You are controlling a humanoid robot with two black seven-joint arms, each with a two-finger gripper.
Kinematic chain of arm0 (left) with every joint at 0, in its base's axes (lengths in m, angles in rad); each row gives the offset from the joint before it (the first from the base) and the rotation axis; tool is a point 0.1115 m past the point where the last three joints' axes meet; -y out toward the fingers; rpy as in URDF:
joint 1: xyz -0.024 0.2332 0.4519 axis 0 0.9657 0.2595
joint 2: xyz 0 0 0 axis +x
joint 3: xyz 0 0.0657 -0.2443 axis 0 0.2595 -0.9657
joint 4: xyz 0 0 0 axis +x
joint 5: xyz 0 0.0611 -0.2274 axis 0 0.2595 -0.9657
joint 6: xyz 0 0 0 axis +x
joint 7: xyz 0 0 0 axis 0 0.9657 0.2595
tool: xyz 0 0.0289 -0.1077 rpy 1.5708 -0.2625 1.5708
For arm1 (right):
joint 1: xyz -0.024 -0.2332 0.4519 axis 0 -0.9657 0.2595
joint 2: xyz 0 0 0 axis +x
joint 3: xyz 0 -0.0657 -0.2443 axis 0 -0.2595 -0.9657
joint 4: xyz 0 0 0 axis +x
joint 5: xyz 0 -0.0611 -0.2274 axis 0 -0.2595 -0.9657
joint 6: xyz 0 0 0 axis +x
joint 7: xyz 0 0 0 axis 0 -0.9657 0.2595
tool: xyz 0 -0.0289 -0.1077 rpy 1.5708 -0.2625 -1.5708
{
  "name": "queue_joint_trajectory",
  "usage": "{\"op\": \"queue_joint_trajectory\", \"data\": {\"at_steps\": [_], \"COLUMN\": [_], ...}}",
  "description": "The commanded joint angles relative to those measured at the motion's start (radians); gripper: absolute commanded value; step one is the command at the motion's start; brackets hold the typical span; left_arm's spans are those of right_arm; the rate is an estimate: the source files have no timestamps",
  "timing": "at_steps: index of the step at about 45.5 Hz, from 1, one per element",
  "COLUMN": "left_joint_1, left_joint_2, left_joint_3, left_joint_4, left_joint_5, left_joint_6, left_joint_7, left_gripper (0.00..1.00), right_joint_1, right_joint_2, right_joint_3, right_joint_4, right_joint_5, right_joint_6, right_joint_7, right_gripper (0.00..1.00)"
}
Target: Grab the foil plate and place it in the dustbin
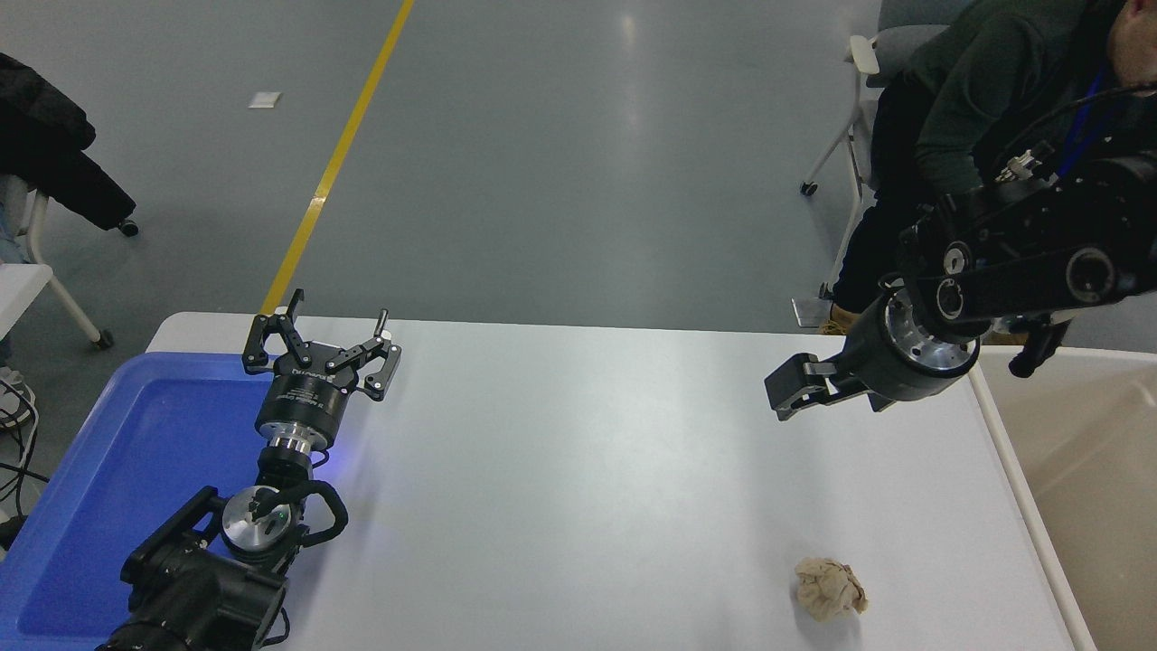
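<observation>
Right gripper [785, 391] hangs above the far right part of the worktop [578, 470], pointing down, arm reaching in from the right edge over the dustbin's far corner. Nothing between its fingers that I can see; whether they stand open or shut I cannot tell from this angle, they read as one dark block.

Left gripper [321, 348] parked at lower left, fingers spread wide and empty, over the edge of the blue tray [136, 470].

Foil plate: not visible anywhere. Not on the worktop, not in the blue tray, not in either gripper.

Dustbin [1012, 470] sits at the right end of the worktop, cream rim and tan inside. Only part of its interior shows; no foil seen in that part, the rest is cut off by the frame edge and the arm.

Crumpled brown paper ball [830, 589] lies near the front right of the worktop, well apart from the right gripper, close to the bin's rim. Not the task's thing.

Person [976, 117] sits bent forward beyond the far right corner, partly behind the right arm.

Judgement on progress: either the plate is already in the hidden part of the bin, or it has not been set out. Pictures cannot settle which. No grasp under way now.
</observation>
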Motion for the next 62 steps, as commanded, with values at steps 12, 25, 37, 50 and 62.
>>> {"op": "queue_joint_trajectory", "data": {"at_steps": [12, 25, 37, 50, 62], "left_joint_1": [0.000, 0.001, 0.001, 0.001, 0.001], "left_joint_2": [0.000, 0.000, 0.000, 0.000, 0.000], "left_joint_3": [0.001, 0.001, 0.001, 0.001, 0.001], "left_joint_4": [0.000, -0.001, 0.000, 0.000, 0.000], "left_joint_5": [0.000, 0.000, 0.000, 0.000, 0.000], "left_joint_6": [0.000, 0.000, 0.000, 0.000, 0.000], "left_joint_7": [0.001, 0.001, 0.001, 0.001, 0.001], "left_gripper": [0.99, 0.99, 0.99, 0.99, 0.99], "right_joint_1": [-0.003, 0.015, 0.024, 0.057, 0.096], "right_joint_2": [0.038, 0.026, 0.011, -0.009, -0.046], "right_joint_3": [-0.018, -0.047, -0.064, -0.071, -0.073], "right_joint_4": [0.008, 0.008, 0.008, 0.008, 0.008], "right_joint_5": [0.081, 0.083, 0.081, 0.075, 0.063], "right_joint_6": [0.081, 0.107, 0.118, 0.153, 0.173], "right_joint_7": [0.002, 0.002, 0.002, 0.002, 0.002], "right_gripper": [1.00, 1.00, 1.00, 1.00, 1.00]}}
